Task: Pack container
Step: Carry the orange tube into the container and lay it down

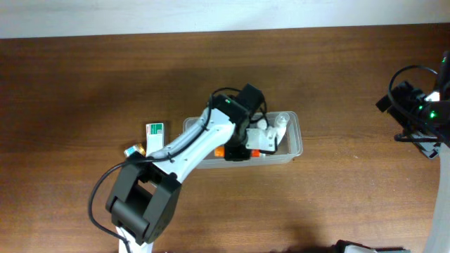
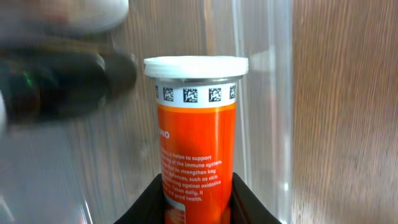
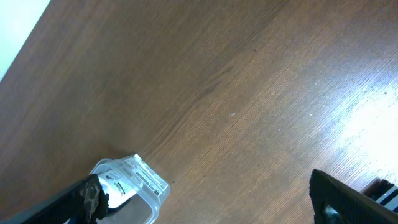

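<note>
The clear plastic container (image 1: 294, 144) sits mid-table. My left gripper (image 1: 238, 150) reaches into its left half and is shut on an orange bottle (image 1: 219, 151) with a white cap. In the left wrist view the orange bottle (image 2: 196, 143) stands between my fingers (image 2: 198, 208), inside the container's clear wall (image 2: 264, 93). A white bottle (image 1: 271, 132) lies in the container's right half. My right gripper (image 1: 422, 112) hovers at the far right, open and empty. Its wrist view shows the spread fingers (image 3: 211, 205) and one corner of the container (image 3: 155, 186).
A small white-and-green carton (image 1: 155, 133) and a small bottle (image 1: 133, 150) lie on the wood table just left of the container. A blurred dark object (image 2: 56, 84) sits beside the orange bottle inside the tub.
</note>
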Available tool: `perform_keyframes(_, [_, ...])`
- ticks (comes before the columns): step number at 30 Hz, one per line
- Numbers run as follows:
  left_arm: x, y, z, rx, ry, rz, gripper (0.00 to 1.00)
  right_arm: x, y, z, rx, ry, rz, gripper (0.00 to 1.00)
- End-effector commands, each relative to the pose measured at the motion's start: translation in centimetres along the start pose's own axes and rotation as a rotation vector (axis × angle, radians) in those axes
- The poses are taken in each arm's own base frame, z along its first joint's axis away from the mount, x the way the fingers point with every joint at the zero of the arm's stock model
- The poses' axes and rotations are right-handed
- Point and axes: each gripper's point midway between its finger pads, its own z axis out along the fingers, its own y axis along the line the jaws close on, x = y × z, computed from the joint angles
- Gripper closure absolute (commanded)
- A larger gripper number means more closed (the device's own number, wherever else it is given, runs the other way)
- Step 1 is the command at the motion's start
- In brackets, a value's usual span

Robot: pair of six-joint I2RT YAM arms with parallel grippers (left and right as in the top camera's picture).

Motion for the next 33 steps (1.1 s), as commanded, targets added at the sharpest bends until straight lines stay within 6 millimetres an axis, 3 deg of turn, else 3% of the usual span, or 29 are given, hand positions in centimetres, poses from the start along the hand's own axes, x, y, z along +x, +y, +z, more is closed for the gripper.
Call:
perform_keyframes(1, [-2.1, -0.4, 0.0, -0.013, -0.037, -0.028, 0.99, -0.2, 0.0, -0.1, -0.004, -0.001, -0.004, 0.01])
perform_keyframes(10, [-5.5, -0.9, 0.4, -0.058, -0.097, -0.005, 0.94, -0.2, 0.0, -0.1, -0.004, -0.001, -0.004, 0.02])
perform_keyframes(14, [-6.1, -1.0, 0.4, -0.066, -0.107, 0.009, 0.92, -0.2, 0.0, -0.1, -0.004, -0.001, -0.004, 0.02])
perform_keyframes(18, [-6.2, -1.0, 0.4, -0.067, -0.108, 0.009, 0.83, -0.2, 0.0, -0.1, -0.004, -0.001, -0.004, 0.02])
perform_keyframes(23, [-6.2, -1.0, 0.4, -0.068, -0.108, 0.010, 0.65, -0.2, 0.0, -0.1, -0.004, -0.001, -0.004, 0.02])
perform_keyframes(24, [-6.1, -0.9, 0.3, -0.072, -0.104, 0.009, 0.44, -0.2, 0.0, -0.1, -0.004, -0.001, -0.004, 0.02])
perform_keyframes(25, [-6.1, -0.8, 0.2, -0.075, -0.103, 0.009, 0.01, -0.2, 0.0, -0.1, -0.004, -0.001, -0.004, 0.01])
perform_keyframes(33, [-6.8, -0.7, -2.1, -0.095, -0.123, 0.009, 0.00, -0.2, 0.0, -0.1, -0.004, -0.001, -0.004, 0.02])
